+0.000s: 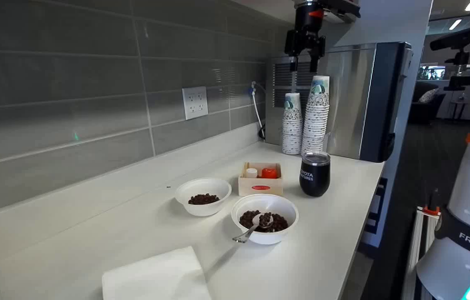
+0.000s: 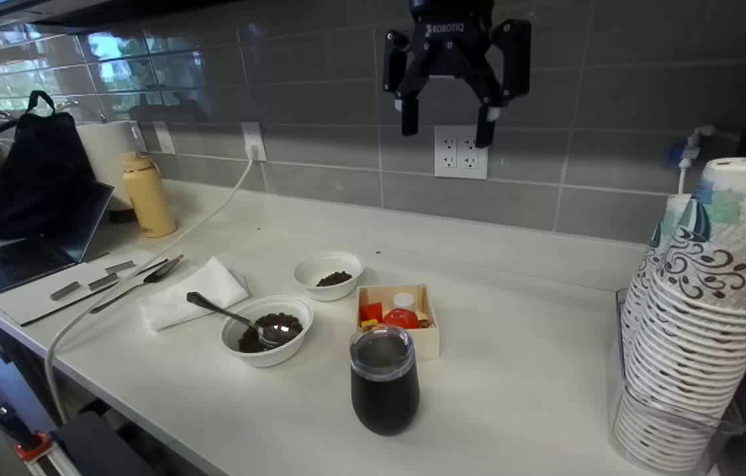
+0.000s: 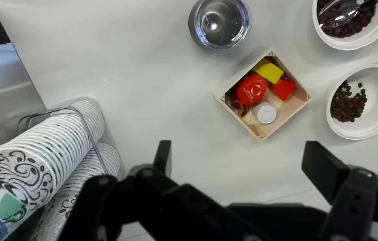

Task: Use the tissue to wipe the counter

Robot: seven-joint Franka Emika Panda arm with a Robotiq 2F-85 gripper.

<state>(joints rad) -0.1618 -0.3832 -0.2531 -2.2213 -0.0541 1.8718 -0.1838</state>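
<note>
The tissue is a white folded sheet lying flat on the counter in an exterior view (image 1: 157, 277). It also shows in an exterior view (image 2: 195, 296), left of a bowl with a spoon. It is out of the wrist view. The white counter (image 1: 301, 266) runs along the tiled wall; it also shows in an exterior view (image 2: 518, 396) and in the wrist view (image 3: 142, 83). My gripper (image 1: 303, 66) is open and empty, high above the counter. It also shows in an exterior view (image 2: 447, 132) and in the wrist view (image 3: 235, 157), with fingers wide apart.
Two white bowls (image 2: 265, 360) (image 2: 326, 291) hold dark pellets; a spoon (image 2: 224, 312) rests in the nearer bowl. A small wooden box (image 3: 284, 118), a black tumbler (image 2: 384, 390) and tall paper cup stacks (image 1: 316, 121) stand nearby. A cable (image 2: 168, 248) crosses the counter near a laptop (image 2: 29, 258).
</note>
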